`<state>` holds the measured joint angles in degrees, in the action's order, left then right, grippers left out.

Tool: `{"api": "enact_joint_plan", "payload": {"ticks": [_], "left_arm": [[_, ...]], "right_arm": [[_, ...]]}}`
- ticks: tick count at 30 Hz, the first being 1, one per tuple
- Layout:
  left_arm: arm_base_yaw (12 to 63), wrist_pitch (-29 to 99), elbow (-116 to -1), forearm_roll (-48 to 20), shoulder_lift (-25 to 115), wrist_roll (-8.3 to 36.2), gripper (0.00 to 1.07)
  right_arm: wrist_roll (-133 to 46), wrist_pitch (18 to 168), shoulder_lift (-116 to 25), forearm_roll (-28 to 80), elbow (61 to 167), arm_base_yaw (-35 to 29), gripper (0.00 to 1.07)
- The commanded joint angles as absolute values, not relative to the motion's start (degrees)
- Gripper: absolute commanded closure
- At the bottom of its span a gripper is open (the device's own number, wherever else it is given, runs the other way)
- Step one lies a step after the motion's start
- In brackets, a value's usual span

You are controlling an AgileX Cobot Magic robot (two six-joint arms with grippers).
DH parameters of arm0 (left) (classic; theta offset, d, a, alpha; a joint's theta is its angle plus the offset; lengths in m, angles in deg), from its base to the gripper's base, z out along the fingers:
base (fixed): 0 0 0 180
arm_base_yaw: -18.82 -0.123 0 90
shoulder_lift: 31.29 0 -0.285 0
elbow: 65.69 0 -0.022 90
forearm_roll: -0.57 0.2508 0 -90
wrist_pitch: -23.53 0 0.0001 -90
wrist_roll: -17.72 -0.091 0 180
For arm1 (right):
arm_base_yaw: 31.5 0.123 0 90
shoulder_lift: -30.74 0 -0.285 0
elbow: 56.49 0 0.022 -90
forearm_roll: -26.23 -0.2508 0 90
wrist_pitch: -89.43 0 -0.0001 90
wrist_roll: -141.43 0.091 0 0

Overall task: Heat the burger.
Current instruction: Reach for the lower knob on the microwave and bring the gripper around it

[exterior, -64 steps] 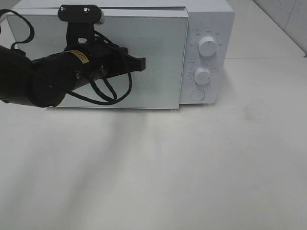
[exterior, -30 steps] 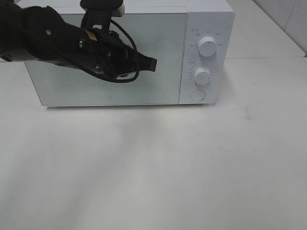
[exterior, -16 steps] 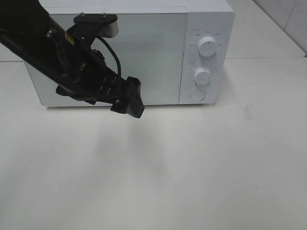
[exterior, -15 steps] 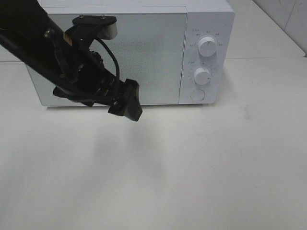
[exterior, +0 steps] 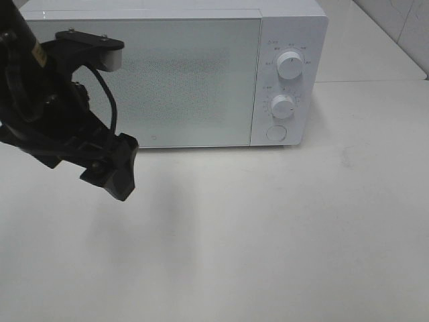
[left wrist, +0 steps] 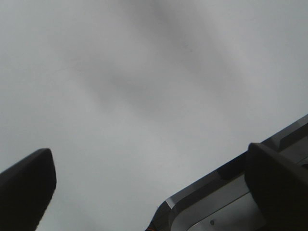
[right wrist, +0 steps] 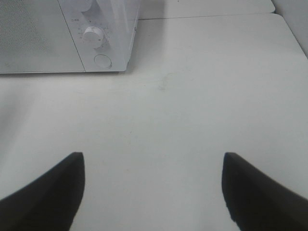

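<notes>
The left claw (exterior: 115,176) stands wide open and empty, hanging over the surface (exterior: 268,235) just in front of the left part of the microwave (exterior: 174,74), clear of its door (exterior: 201,40). The right claw (right wrist: 153,161) likewise gapes wide with nothing in it, above the surface to the near right of the microwave. The microwave sits at the far side, door closed, with upper knob (exterior: 290,65), lower knob (exterior: 283,106) and button (exterior: 276,133) on its right panel. The burger shows in no view, so its location cannot be determined.

white microwave (exterior: 310,87), door (exterior: 181,80) seemingly grey-speckled; white table (exterior: 268,235).
</notes>
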<state>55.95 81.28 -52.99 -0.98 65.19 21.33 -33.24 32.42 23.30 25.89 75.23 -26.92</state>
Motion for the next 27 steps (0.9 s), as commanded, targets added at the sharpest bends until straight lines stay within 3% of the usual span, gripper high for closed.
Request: {"api": "enact_joint_plan", "payload": {"ticks": [1,5,10,11,13,16,19,27], "left_arm": [[55.26,83.75,-53.34,2.58,61.93,24.6,0.06],[52.05,85.46,-53.34,1.26,59.92,24.42,0.06],[41.45,88.5,-53.34,-4.13,54.76,18.46,0.06],[41.45,88.5,-53.34,-4.13,54.76,18.46,0.06],[34.52,91.19,-53.28,-4.81,50.98,16.4,0.06],[32.74,91.94,-53.28,-4.81,50.01,15.89,0.06],[25.75,94.12,-52.48,-4.81,45.25,14.63,0.06],[20.54,92.17,-42.28,-4.81,36.43,15.89,0.06]], "right_arm": [[-33.82,32.42,24.73,25.89,74.77,-27.32,0.32],[-33.82,32.42,24.73,25.89,74.77,-27.32,0.32],[-33.82,32.42,24.73,25.89,74.77,-27.32,0.32],[-33.82,32.42,24.73,25.89,74.77,-27.32,0.32],[-33.82,32.42,24.73,25.89,74.77,-27.32,0.32],[-33.82,32.42,24.73,25.89,74.77,-27.32,0.32],[-33.82,32.42,24.73,25.89,74.77,-27.32,0.32],[-33.82,32.42,24.73,25.89,74.77,-27.32,0.32]]}}
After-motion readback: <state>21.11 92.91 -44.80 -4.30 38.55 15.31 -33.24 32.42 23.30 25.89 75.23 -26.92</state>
